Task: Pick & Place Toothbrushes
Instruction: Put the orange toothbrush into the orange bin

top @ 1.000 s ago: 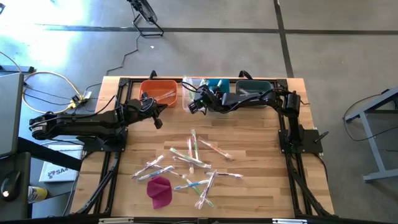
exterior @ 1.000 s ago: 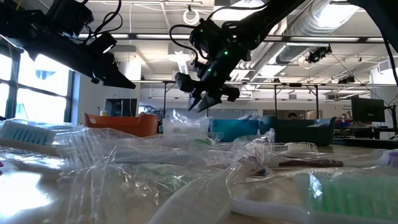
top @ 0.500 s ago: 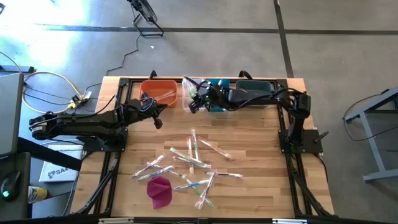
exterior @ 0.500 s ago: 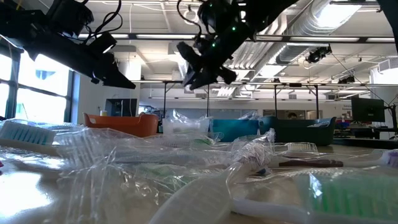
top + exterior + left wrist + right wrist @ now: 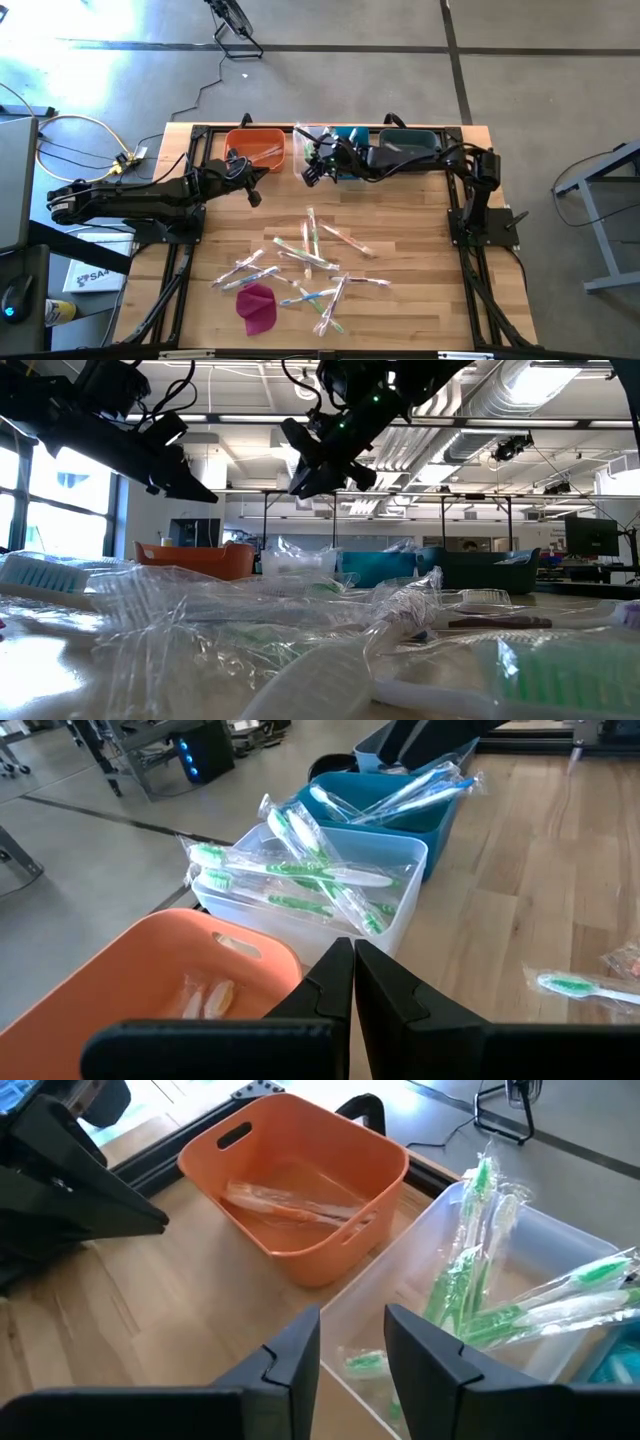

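Observation:
Several wrapped toothbrushes [image 5: 310, 262] lie flat and scattered on the wooden table's middle, filling the foreground of the low view [image 5: 300, 620]. More green ones lie in the clear bin [image 5: 500, 1300]. My right gripper [image 5: 352, 1348] hangs above the clear bin's near side [image 5: 310, 176], open, with nothing between its fingers. It shows high up in the low view [image 5: 312, 482]. My left gripper [image 5: 353, 970] is shut and empty. It waits in the air near the orange bin's front [image 5: 255, 198].
Along the far edge stand an orange bin [image 5: 256, 147] holding a wrapped toothbrush, the clear bin [image 5: 308, 150], a blue bin [image 5: 350, 138] and a dark teal bin [image 5: 408, 140]. A magenta cloth lump [image 5: 257, 306] lies near the front edge, left of the toothbrushes.
My right gripper has risen higher above the clear bin and tipped nearer to level. My left arm has kept still, and the toothbrushes on the table have not moved.

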Robot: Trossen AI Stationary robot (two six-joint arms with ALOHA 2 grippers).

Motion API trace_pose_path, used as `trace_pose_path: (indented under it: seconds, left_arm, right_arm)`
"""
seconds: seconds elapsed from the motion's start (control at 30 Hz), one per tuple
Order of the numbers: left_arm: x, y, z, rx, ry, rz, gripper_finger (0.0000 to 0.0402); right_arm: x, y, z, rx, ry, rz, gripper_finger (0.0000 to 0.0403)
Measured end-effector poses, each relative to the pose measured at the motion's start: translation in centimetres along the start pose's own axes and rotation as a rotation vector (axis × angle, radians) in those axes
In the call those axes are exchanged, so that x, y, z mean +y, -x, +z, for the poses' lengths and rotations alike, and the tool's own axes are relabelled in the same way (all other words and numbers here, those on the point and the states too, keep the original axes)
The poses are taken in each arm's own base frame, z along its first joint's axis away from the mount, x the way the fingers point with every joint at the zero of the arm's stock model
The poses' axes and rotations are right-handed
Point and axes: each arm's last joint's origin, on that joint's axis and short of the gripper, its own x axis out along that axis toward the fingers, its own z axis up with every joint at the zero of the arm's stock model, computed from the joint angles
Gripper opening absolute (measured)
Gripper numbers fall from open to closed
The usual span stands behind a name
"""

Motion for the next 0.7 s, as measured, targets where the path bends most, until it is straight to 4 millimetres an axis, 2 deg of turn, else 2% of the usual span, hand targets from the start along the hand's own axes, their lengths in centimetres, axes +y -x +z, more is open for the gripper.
trace_pose_path:
  seconds: [0.33,0.7]
  left_arm:
    - [0.0,0.0,0.0,0.000,0.000,0.000,0.0009]
    - [0.0,0.0,0.0,0.000,0.000,0.000,0.0009]
  right_arm:
    - [0.4,0.1,0.3,-0.040,-0.008,0.010,0.0105]
    - [2.3,0.8,-0.6,-0.070,0.064,-0.025,0.0024]
